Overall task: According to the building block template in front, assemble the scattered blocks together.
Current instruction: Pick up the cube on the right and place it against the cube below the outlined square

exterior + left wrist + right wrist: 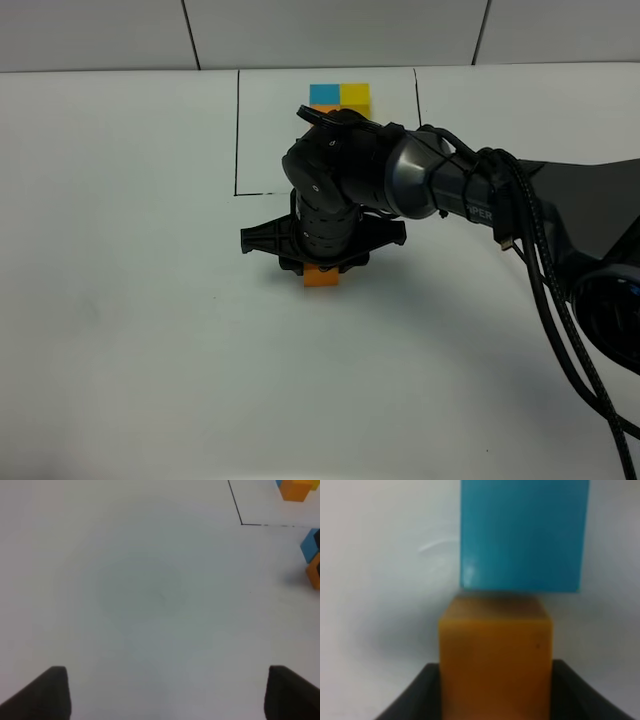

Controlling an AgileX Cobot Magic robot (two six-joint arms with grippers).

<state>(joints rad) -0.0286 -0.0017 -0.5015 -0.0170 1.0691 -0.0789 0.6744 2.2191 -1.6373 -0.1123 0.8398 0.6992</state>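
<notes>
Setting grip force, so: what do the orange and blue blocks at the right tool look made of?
The orange block: likely plastic or painted wood, matte; even colour, softly rounded edges. The blue block: likely the same, slightly glossier; a pale glint near one corner. The blur leaves plastic versus wood open.

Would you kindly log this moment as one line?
right claw astride small orange cube | small sky-blue cube touching it | left claw open
</notes>
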